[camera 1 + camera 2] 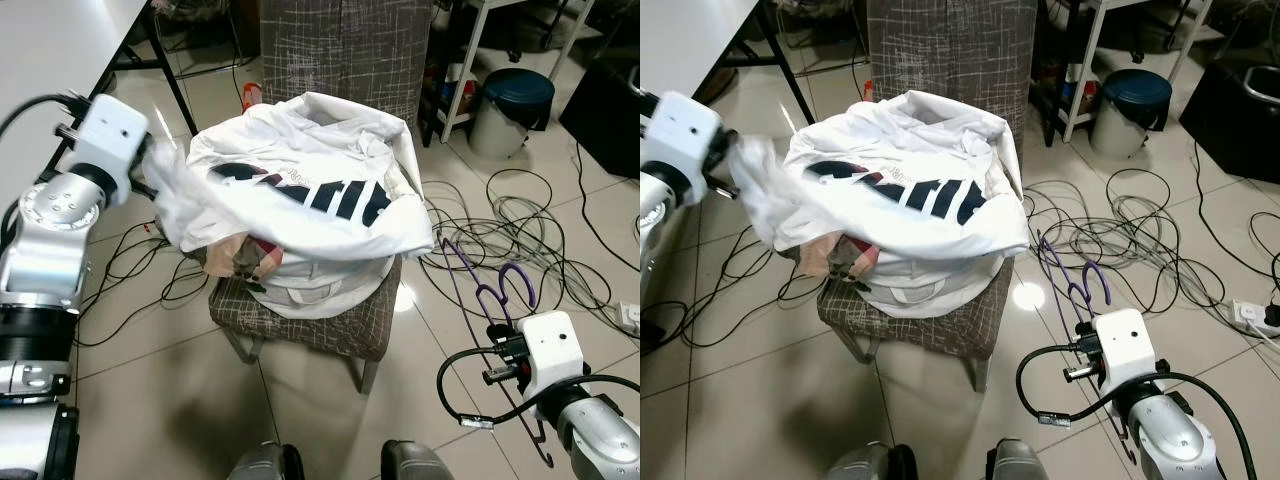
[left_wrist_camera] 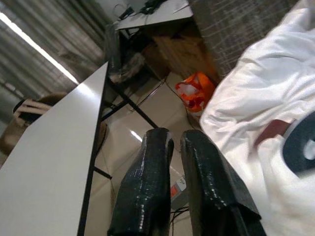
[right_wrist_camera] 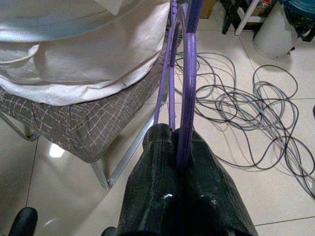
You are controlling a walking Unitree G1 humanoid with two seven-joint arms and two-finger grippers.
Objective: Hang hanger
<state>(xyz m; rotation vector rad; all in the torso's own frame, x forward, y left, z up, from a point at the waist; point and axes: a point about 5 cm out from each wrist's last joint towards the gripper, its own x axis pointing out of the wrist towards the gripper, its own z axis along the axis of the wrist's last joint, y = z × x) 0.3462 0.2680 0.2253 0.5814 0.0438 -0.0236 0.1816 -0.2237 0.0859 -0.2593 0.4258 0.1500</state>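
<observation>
Hanger held ready beside the garment, before insertion.
A white shirt (image 1: 300,190) is draped over the chair (image 1: 300,320), its edge beside the empty left gripper (image 1: 150,185), fingers nearly closed. The purple hanger (image 1: 490,290) is clamped in the right gripper (image 3: 179,147); threading it into the shirt is judged next.

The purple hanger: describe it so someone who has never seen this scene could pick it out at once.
Start at the grey checked chair heaped with white laundry, then look to its right, above the tiled floor with tangled cables. There the right hand is shut on the purple hanger, held low beside the seat. It is the one thin purple wire shape with a hook; the cables around it are black and grey.
</observation>
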